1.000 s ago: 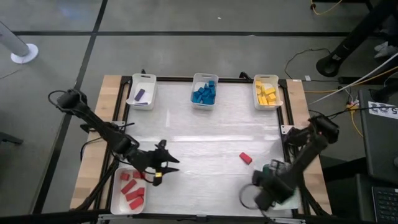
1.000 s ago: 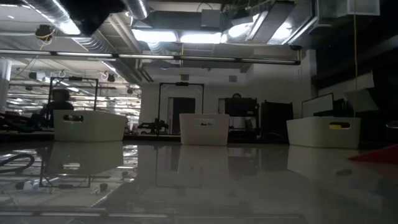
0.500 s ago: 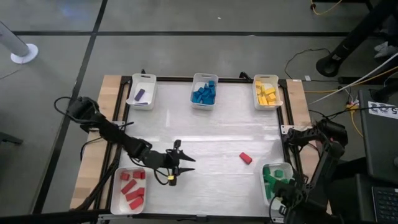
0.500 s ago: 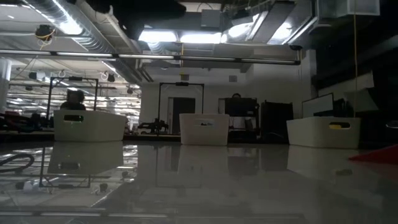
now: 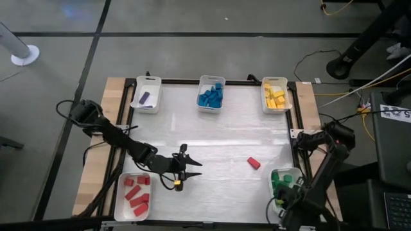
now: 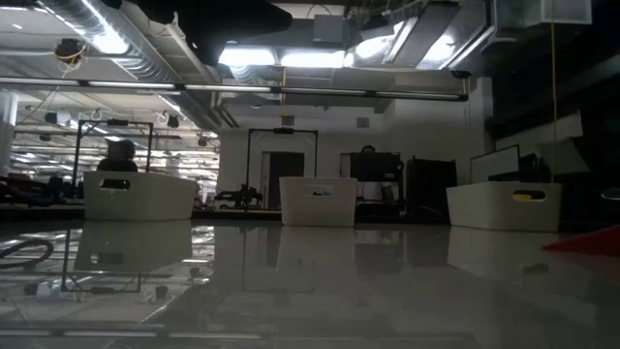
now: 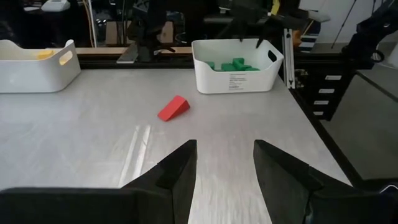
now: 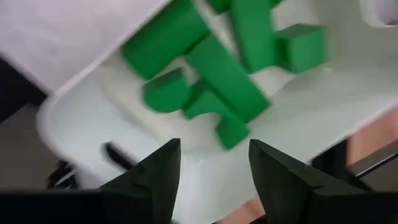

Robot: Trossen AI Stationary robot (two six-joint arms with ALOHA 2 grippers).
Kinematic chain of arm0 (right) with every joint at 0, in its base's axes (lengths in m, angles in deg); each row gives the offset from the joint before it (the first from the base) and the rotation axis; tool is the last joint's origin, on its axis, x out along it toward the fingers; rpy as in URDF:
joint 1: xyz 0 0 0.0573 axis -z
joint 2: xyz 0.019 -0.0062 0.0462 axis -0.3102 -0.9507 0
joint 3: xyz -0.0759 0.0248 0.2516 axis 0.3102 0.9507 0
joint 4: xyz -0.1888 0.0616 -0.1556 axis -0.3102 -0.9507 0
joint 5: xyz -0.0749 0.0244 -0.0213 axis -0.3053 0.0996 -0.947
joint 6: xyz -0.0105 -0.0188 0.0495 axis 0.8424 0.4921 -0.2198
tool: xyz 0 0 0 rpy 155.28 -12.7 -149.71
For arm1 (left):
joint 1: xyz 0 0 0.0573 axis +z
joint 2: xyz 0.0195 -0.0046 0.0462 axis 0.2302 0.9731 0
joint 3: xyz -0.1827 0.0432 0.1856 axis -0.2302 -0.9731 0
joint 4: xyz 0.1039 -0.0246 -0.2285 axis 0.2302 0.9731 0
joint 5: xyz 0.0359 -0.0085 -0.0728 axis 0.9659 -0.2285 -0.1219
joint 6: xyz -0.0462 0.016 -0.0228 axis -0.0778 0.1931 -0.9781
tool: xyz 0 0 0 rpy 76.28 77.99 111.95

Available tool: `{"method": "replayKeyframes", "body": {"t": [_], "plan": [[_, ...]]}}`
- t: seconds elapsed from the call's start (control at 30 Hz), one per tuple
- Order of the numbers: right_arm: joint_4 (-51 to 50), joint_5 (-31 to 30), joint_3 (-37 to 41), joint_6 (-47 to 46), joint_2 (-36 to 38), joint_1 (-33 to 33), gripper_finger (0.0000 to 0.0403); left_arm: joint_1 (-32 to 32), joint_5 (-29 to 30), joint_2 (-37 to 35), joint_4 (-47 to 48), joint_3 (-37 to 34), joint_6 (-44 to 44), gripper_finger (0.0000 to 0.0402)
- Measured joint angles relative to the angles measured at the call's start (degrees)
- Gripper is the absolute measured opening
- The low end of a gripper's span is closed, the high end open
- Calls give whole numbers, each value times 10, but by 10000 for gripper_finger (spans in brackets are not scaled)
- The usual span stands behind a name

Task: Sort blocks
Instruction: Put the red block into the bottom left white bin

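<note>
The last loose red block point(image 5: 253, 163) is lying on the bare surface point(image 5: 212, 128), right of the middle, well apart from every tray, and its long axis is running diagonally, one end toward the far left and the other toward the near right. My left end effector point(image 5: 182, 168) is hanging above the middle of the surface, just right of the red tray point(image 5: 121, 192), and it is pointing toward that block; in my left wrist view the block point(image 7: 173, 107) is sitting ahead of my fingers point(image 7: 178, 167), a little off to one side, with the green tray point(image 7: 236, 74) beyond it. Those fingers are standing partly apart with nothing between them. My right end effector point(image 8: 208, 171) is hovering over the green tray point(image 5: 272, 186) at the near right corner, its fingers spread and empty above the green blocks point(image 8: 211, 68). I am judging the right arm to be somewhat nearer the block, but the left is already lined up on it, and the red tray is on the left's side, so I am expecting the left to take it, closing across the short axis.
</note>
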Motion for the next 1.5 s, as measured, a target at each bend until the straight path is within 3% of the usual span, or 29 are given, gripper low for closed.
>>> {"method": "replayKeyframes", "body": {"t": [0.2,0.33,0.43,0.63,0.73,0.93,1.17,1.5], "plan": [[64,82,0,54,0,55,182,0,0,0,0,0,0,147],[91,74,0,74,0,84,182,0,0,0,0,0,0,147],[101,-1,0,93,0,104,182,0,0,0,1,0,0,147],[113,-273,0,127,0,142,182,-1,0,0,1,0,24,147],[110,-318,5,129,0,169,182,-1,0,0,1,0,28,147],[116,-268,54,134,0,229,182,-1,0,0,1,0,29,147],[66,-263,83,142,0,270,182,-1,0,0,2,0,53,147],[131,-196,156,187,0,294,182,-1,0,0,1,0,53,147]]}}
